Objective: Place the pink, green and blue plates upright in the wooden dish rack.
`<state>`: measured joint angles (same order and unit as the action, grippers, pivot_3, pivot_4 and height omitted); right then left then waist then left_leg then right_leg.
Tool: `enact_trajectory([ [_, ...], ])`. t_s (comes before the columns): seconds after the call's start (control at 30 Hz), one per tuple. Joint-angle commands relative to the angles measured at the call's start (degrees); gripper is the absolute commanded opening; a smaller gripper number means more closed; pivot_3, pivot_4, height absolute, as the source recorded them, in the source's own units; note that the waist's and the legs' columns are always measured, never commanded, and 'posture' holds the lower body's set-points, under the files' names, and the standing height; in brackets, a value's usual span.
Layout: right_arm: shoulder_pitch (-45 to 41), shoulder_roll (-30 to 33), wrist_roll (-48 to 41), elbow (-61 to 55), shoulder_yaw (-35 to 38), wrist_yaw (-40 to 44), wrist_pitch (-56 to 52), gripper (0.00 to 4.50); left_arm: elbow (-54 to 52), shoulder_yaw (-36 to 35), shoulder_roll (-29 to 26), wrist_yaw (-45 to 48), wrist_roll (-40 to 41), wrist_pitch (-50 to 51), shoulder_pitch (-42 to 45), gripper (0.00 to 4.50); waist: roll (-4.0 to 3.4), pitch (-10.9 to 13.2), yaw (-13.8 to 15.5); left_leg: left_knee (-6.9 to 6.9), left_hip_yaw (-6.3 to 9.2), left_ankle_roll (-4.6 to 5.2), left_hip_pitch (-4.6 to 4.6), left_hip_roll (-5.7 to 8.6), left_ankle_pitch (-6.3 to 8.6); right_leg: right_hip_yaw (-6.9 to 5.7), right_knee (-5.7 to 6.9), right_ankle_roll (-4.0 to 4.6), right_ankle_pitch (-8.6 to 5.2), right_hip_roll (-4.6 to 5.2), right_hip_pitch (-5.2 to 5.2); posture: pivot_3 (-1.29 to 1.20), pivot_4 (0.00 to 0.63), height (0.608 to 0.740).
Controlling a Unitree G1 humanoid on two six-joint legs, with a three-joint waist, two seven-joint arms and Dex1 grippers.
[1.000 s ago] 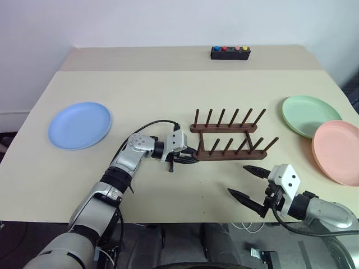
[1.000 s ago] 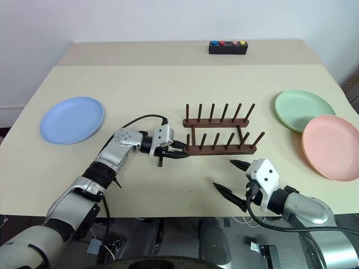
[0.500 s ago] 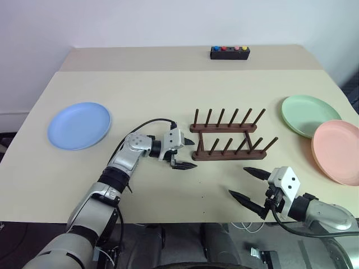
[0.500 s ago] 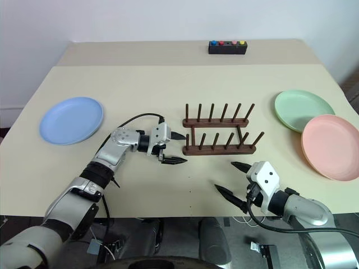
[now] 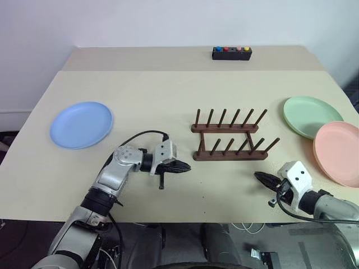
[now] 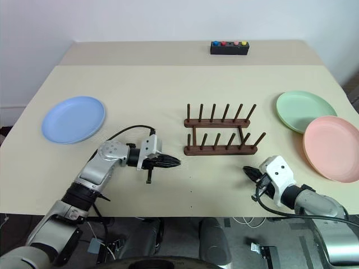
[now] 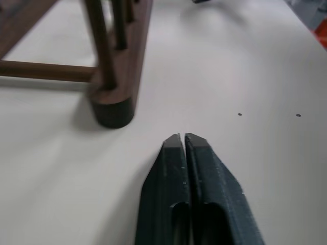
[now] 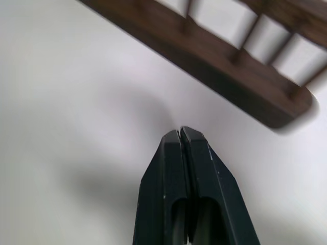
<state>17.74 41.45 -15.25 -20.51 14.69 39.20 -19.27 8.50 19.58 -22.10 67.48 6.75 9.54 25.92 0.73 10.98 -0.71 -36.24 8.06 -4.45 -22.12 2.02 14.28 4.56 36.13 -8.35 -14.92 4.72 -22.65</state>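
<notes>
A: Moved since a second ago: left end effector [image 5: 185, 167] drew back from the near bar's left end, where it had been touching; right end effector [image 5: 259, 176] shifted toward the right edge of the table [image 5: 168, 101]. Fingers of both were apart, the left's half a second ago, the right's until just now.

B: Fingers now?

A: Left end effector: closed, fingers pressed flat together, holding nothing, just beside the left end of the wooden dish rack [image 5: 231, 136], not touching. Right end effector: closed, empty, near the rack's right end, on the robot's side of it.

B: Rack entry?

A: One item, dark brown, two bars with pegs, mid-table, carrying no plates.

B: Plates?

A: Three, all lying flat. Blue plate [image 5: 81, 124]: far left of the table, well apart from the rack. Green plate [image 5: 311, 116]: right side. Pink plate [image 5: 338, 152]: right edge, nearer the robot, its rim overlapping the green one's.

B: Other stock?

A: Black button box [image 5: 231, 52] at the far edge.
</notes>
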Motion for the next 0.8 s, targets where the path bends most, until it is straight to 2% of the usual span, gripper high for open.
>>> enact_trajectory([
  [0.03,-0.94,0.23,1.86,1.11,1.01,-1.15,1.05,0.0,-3.65,1.06,1.03,-1.56,-0.12,0.86,-0.25,0.03,0.0,0.0,-0.03,0.01,0.0,0.0,0.0,0.0,0.0,0.0,0.0,0.0,0.0,0.0,0.0,0.0,0.15,0.74],
  [0.43,-12.02,-0.92,7.7,11.79,-3.82,-3.7,5.27,0.0,4.49,0.63,5.36,-12.0,-5.02,-5.39,2.82,0.03,0.01,0.0,-0.07,-0.03,-0.02,0.0,0.09,0.0,0.0,0.0,-0.01,0.0,0.01,0.0,0.09,0.0,0.15,0.74],
  [0.8,-20.93,-1.56,10.36,22.2,-7.71,-3.14,11.58,0.0,15.04,-1.63,6.24,-18.54,-6.96,-13.06,7.98,0.03,0.01,-0.01,-0.34,-0.01,-0.03,0.0,0.22,0.0,0.0,0.01,0.01,-0.01,0.01,0.0,0.16,0.0,0.15,0.74],
])
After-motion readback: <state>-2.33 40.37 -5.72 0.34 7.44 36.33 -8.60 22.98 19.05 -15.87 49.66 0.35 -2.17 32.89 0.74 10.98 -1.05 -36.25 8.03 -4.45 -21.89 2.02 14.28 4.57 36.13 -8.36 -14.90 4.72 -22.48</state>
